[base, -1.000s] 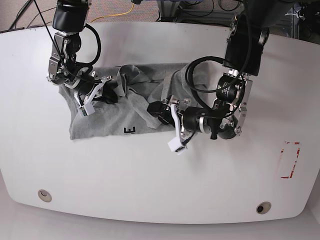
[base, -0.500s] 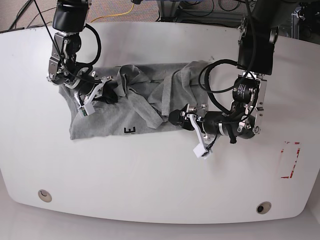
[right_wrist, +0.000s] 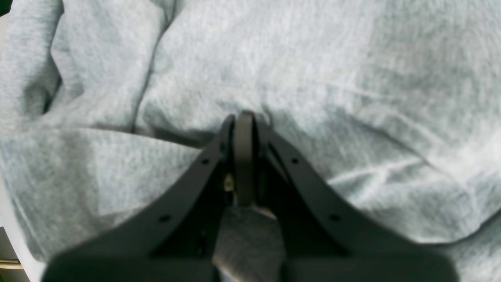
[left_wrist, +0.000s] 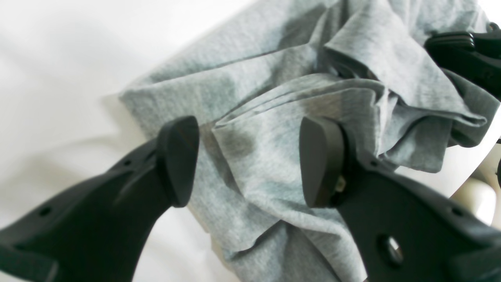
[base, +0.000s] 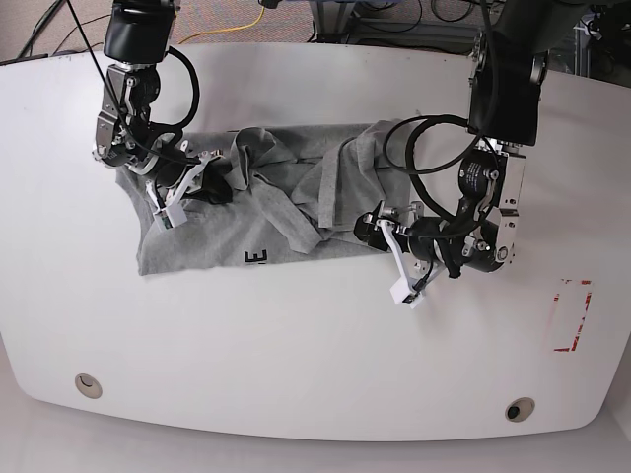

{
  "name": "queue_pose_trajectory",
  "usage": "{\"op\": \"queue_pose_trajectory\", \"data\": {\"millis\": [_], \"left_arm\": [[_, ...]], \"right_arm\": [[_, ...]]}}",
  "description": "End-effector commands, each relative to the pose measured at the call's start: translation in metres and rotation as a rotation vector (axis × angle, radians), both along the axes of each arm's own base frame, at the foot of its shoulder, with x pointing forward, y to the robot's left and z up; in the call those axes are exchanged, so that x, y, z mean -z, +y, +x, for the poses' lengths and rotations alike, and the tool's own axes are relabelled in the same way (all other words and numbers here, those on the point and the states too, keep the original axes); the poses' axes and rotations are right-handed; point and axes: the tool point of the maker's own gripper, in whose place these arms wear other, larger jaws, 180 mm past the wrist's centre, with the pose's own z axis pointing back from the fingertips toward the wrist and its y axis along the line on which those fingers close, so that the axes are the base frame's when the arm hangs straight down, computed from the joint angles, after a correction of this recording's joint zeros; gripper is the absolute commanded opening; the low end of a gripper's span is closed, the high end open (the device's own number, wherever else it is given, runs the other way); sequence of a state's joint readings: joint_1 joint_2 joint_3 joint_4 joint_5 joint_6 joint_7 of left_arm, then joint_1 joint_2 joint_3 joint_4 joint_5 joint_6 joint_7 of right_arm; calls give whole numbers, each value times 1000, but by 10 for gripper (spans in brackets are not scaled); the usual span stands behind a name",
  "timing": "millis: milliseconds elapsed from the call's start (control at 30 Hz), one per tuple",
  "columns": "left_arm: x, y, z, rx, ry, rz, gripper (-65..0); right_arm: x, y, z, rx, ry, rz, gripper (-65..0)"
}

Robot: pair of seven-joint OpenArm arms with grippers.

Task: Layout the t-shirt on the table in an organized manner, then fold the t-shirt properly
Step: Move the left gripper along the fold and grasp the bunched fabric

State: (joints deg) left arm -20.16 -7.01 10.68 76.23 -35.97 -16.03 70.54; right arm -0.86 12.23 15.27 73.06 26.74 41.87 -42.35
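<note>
Base view: t-shirt (base: 237,212) lies bunched, layout unfinished; right gripper (base: 187,189) pinches cloth, left gripper (base: 386,254) spread beside the hem; next, grab and pull flat.

One t-shirt (base: 251,202), grey, bunched. One table (base: 296,345), white. Two arms, so two grippers: left gripper (base: 383,254) and right gripper (base: 202,180), one each. Two fingers per gripper; left wrist view shows both of the left one's pads (left_wrist: 178,156), right wrist view shows the right one's pair pressed together. Two round grommets (base: 88,383) near the table's front edge, the second at the far right. One red tape rectangle (base: 571,315). One patch of dark lettering (base: 255,257) on the shirt; only one character reads, possibly more under folds. One yellow cable (base: 258,15) behind the table.
</note>
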Motion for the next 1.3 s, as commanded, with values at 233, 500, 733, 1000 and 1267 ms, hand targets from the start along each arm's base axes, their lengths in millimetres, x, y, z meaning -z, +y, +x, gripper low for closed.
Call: {"op": "queue_pose_trajectory", "data": {"millis": [233, 500, 733, 1000, 1267], "left_arm": [[3, -1, 9, -25, 1, -26, -268], [18, -5, -2, -10, 37, -22, -268], [13, -22, -9, 22, 56, -93, -269], [7, -39, -16, 54, 77, -162, -271], [8, -45, -20, 75, 85, -163, -272]], "right_arm": [[42, -18, -46, -70, 229, -179, -631], [42, -18, -46, -70, 229, -179, -631], [42, -18, -46, -70, 229, -179, -631], [42, -18, -46, -70, 229, -179, -631], [42, -18, -46, -70, 229, -179, -631]]}}
